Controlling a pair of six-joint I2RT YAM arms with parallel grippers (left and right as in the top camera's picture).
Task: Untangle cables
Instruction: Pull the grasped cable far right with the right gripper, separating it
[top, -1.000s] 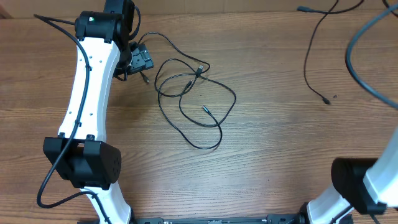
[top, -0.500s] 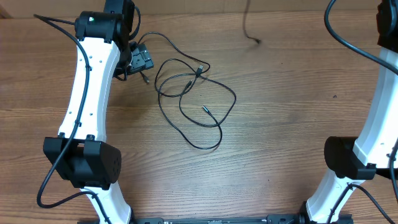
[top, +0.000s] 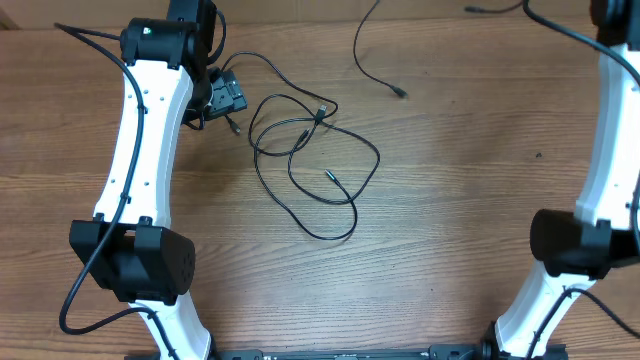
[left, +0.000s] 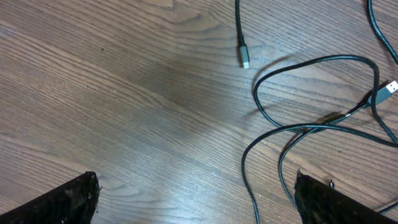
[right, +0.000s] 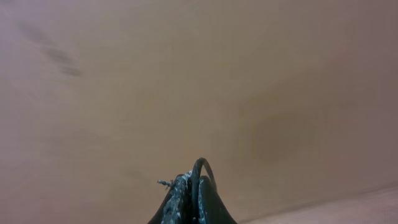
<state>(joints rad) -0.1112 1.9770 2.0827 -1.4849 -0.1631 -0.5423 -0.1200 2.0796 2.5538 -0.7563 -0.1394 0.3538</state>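
Observation:
A tangle of thin black cables lies in loops on the wooden table, left of centre. My left gripper stands open just left of the tangle. In the left wrist view its fingers are spread wide over bare wood, with cable loops and a silver plug tip ahead and to the right. One separate cable dangles at the top of the overhead view, its tip near the table. My right gripper is shut on a loop of this cable, raised and facing a plain tan surface.
The right arm rises along the right edge and its thick black wire crosses the top right corner. The left arm runs down the left side of the table.
The right arm has swung down, and its dangling cable has moved left across the top of the table. The left arm and the tangle have not moved.

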